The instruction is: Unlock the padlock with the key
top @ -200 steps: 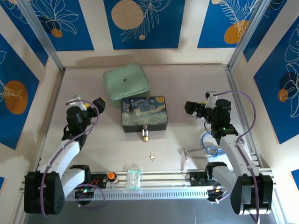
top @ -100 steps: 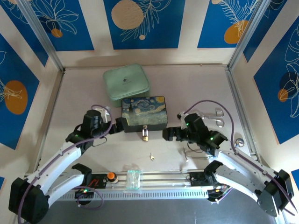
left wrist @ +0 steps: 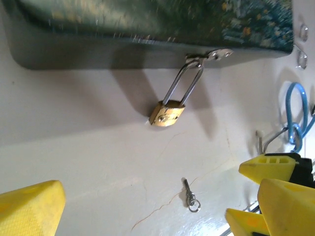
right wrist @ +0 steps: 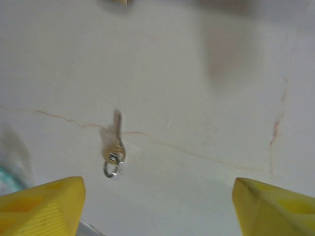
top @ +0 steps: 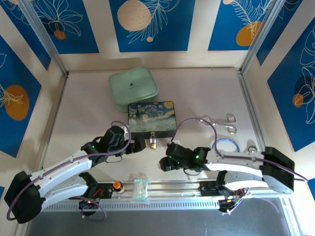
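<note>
The left gripper sits just off the front edge of the painted box, left of the latch. Its jaws are spread wide with nothing between them. Bare table lies open beyond the box's left edge. The padlock hangs by its thin shackle from the latch at the middle of the box's front edge, its brass body tilted. Nearer than the box, in front of the padlock and apart from it, the key lies flat on the table, a small ring on its end. The right gripper hovers over it with jaws parted, one finger on either side of the key, gripping nothing. Right of the box, silver scissors and a blue ring crowd that side.
</note>
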Available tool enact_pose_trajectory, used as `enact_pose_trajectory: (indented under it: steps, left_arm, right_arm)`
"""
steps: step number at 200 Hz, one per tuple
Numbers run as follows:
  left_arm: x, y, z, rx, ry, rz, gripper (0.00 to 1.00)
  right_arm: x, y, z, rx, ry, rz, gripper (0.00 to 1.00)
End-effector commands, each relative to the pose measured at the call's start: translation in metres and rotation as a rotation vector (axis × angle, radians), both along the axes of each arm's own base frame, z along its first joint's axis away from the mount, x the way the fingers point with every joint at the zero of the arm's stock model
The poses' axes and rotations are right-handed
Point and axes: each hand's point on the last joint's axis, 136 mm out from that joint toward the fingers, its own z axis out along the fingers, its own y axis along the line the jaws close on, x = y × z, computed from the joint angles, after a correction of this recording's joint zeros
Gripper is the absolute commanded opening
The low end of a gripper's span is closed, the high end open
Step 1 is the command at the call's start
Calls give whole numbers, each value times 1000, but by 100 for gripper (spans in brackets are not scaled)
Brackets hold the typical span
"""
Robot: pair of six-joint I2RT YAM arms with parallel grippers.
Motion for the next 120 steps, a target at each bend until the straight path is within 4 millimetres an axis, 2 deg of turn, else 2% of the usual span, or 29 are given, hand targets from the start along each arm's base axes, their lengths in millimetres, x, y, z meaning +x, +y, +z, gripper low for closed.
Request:
enact_pose_trajectory:
  steps: [1, 32, 61, 120]
  left_arm:
    - [2, 3, -4, 5, 5, 75, 99]
    - [5, 5, -7, 10, -4, 92, 99]
    - [5, 7, -9, 25, -4, 91, 99]
    - [6, 9, -13, 26, -6, 107, 99]
  right_arm:
    - [7, 19, 7, -22, -38, -39, 70]
    - [-1, 37, 2, -17, -20, -8, 59]
    - [-5, 34, -10, -67, 8, -22, 54]
    - [-15, 35, -20, -171, 34, 4, 44]
